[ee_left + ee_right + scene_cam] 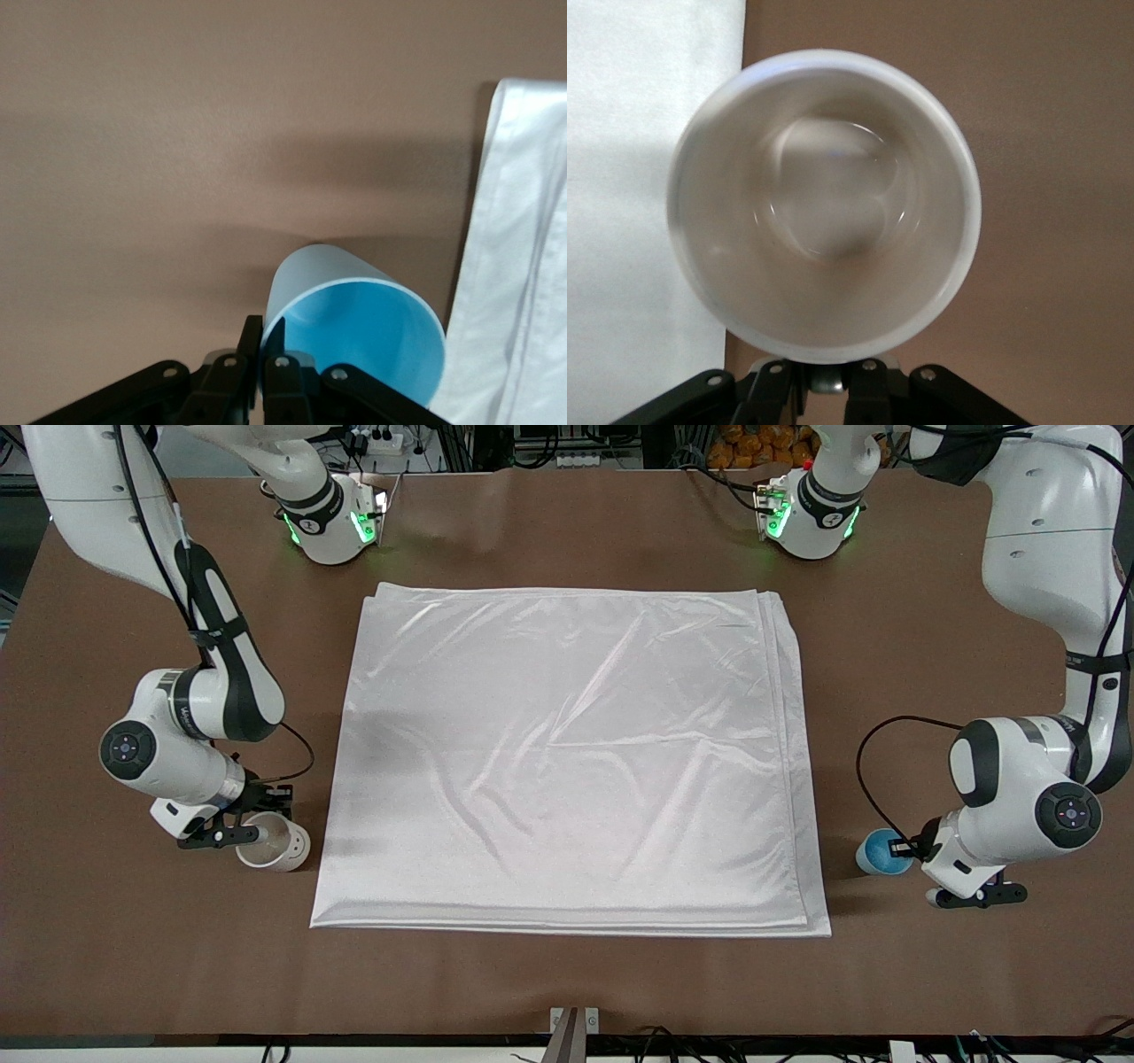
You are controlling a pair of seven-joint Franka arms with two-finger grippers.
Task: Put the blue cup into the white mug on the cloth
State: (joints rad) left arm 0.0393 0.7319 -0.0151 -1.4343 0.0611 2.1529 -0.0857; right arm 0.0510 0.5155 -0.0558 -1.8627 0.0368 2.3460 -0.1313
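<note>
- A brown table [567, 974] carries the cloth [567, 762] spread flat at its middle.
- The left gripper [905, 848] is clamped on the blue cup [877, 852]'s rim beside the cloth.
- The right gripper [257, 824] pinches the white mug [275, 846]'s handle, off the cloth.

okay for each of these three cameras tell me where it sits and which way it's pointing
Front view: high across the table, facing both arms' bases; sees the cloth and both arms.
Left wrist view: on the left arm, looking down at the blue cup; the left gripper pinches its rim.
Right wrist view: on the right arm, looking into the white mug; the right gripper grips its handle.
All views share the cloth.
</note>
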